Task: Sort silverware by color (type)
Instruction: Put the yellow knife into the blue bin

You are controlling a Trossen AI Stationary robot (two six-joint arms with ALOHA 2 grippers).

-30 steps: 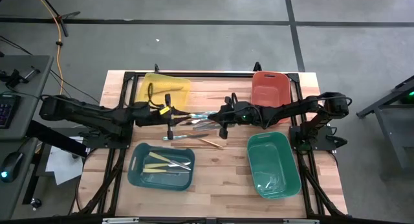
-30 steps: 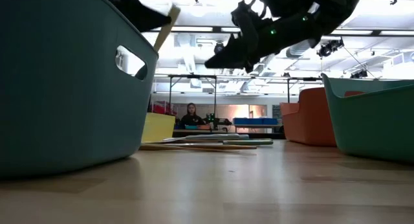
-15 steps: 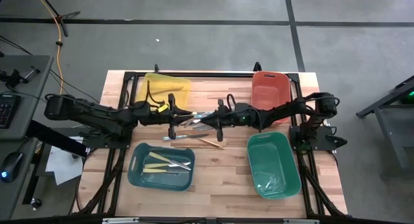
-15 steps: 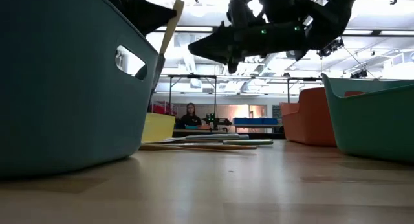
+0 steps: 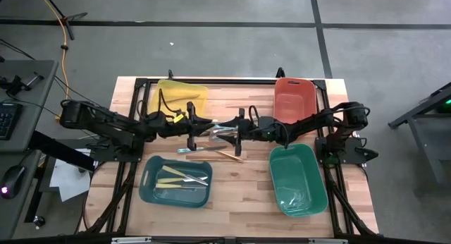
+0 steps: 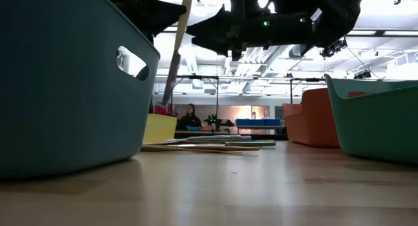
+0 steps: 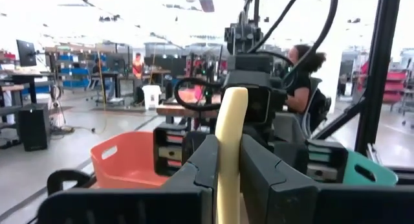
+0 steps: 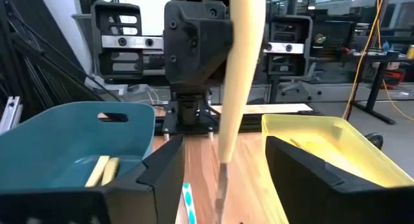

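A cream-yellow utensil (image 6: 176, 49) hangs nearly upright above the table's middle, with my left gripper (image 7: 228, 160) shut on it. My right gripper (image 8: 223, 160) faces it level from the table's right, open. Its two fingers stand on either side of the utensil's lower part (image 8: 228, 140), and I see no touch. In the high view the two grippers (image 5: 204, 127) (image 5: 224, 129) meet over the loose silverware (image 5: 220, 139), which lies flat on the wood: silver-grey and gold-tan pieces. My left gripper pinches the utensil near its upper end (image 7: 230, 130) between its two fingers (image 7: 202, 166). The fingers come level from the table's left and lie across it. A short stub (image 6: 187, 0) stands above them. The long rest hangs below, slightly tilted and clear of the table.
Four bins stand around the middle: yellow (image 5: 182, 96) far left, orange-red (image 5: 294, 96) far right, blue-teal (image 5: 149, 182) near left holding cream utensils, green (image 5: 297, 175) near right. A black frame (image 5: 232, 80) borders the table. A person sits in the room beyond (image 6: 192, 115).
My right gripper has moved slightly toward the table's left, still near the left gripper, and tipped up from nearly level to level. My left gripper has tipped up and shifted slightly toward the right. The utensil in it has swung from a lean to nearly upright.
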